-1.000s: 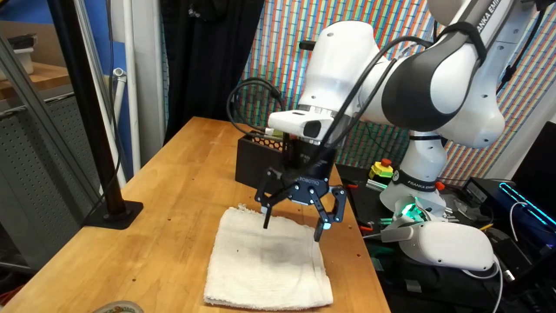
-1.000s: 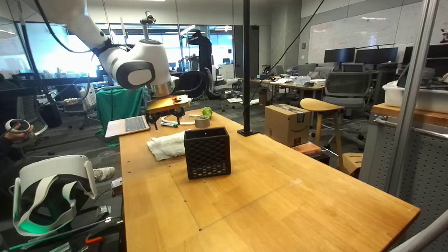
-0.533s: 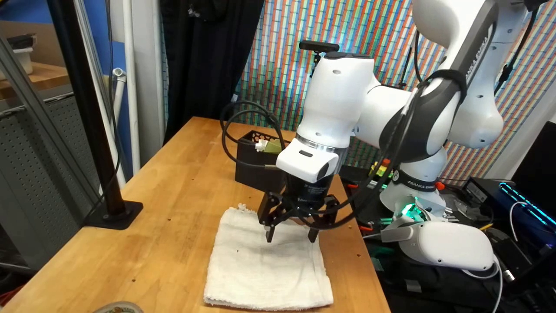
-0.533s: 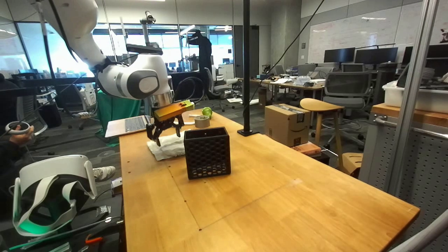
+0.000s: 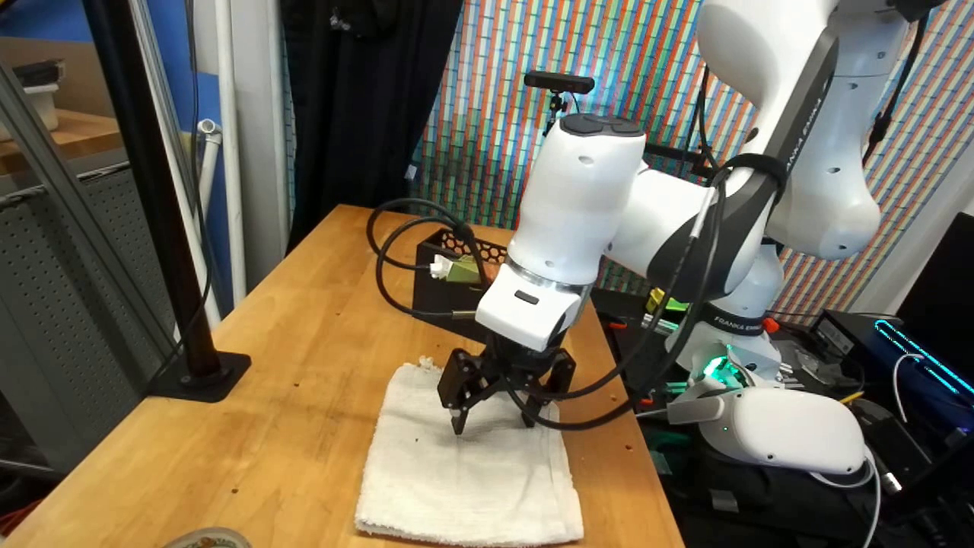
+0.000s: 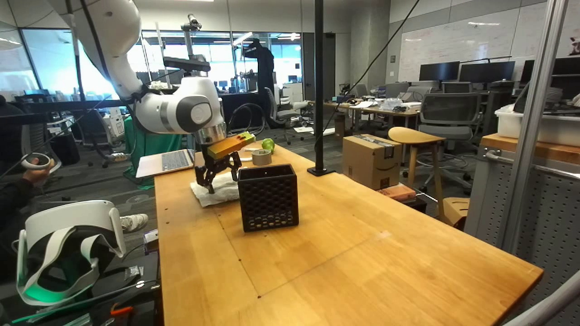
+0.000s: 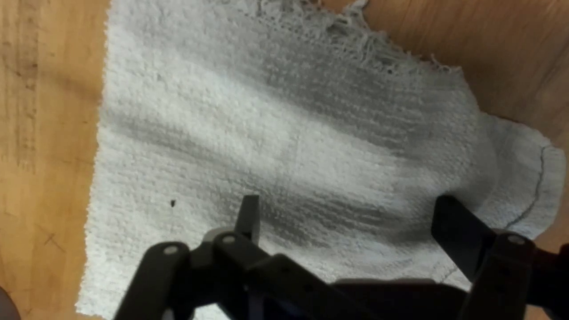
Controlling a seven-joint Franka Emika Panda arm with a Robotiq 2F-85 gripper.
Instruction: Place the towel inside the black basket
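The white towel (image 5: 472, 487) lies folded flat on the wooden table in both exterior views (image 6: 228, 194). It fills most of the wrist view (image 7: 186, 102), with a frayed edge at the top. My gripper (image 5: 493, 423) is over the towel's end nearer the basket, pointing down and slightly tilted. Its jaws are wide apart in the wrist view (image 7: 349, 202), with wrinkled cloth between them. The fingertips appear to touch the towel. The black basket (image 6: 268, 194) stands upright beside the towel and hides part of it. It also shows behind the arm (image 5: 431, 293).
A black post (image 5: 202, 365) stands at the table's side. A laptop (image 6: 165, 163), a tape roll (image 6: 262, 157) and a green round object (image 6: 268, 145) are beyond the towel. A cable loops from the wrist near the basket.
The arm has come down and tilted, bringing the open gripper from above the towel down to its surface. The towel has wrinkled slightly near the fingers. The basket has not moved.
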